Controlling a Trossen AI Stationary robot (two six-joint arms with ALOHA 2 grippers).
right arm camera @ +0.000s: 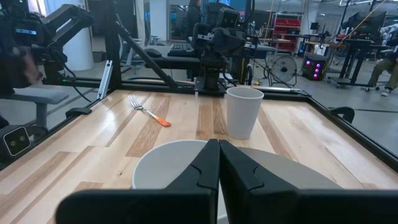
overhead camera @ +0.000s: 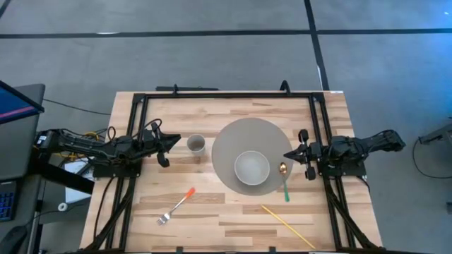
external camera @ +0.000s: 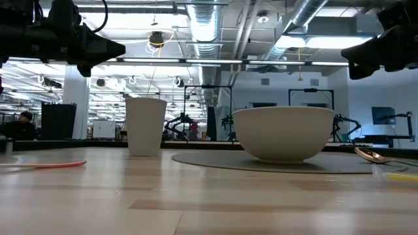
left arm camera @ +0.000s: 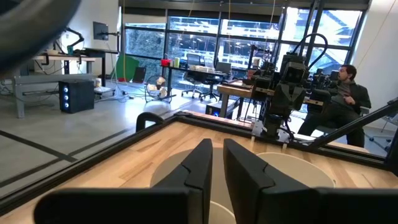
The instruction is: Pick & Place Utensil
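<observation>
An orange-handled fork (overhead camera: pixel 176 205) lies flat near the table's near-left; it also shows in the right wrist view (right arm camera: pixel 149 112). A spoon (overhead camera: pixel 284 180) with a gold bowl and green handle rests its head on the grey round mat (overhead camera: pixel 229 141). A white bowl (overhead camera: pixel 252 168) sits on that mat. A white cup (overhead camera: pixel 196 144) stands left of the mat. My left gripper (overhead camera: pixel 169 144) hovers shut just left of the cup. My right gripper (overhead camera: pixel 291 155) hovers shut at the mat's right edge, above the spoon's head.
A yellow chopstick (overhead camera: pixel 288 226) lies slanted near the table's near-right edge. A black frame rail (overhead camera: pixel 226 95) runs along the far edge and both sides. In the low view the cup (external camera: pixel 145 125) and bowl (external camera: pixel 284 132) stand upright. People sit beyond the table.
</observation>
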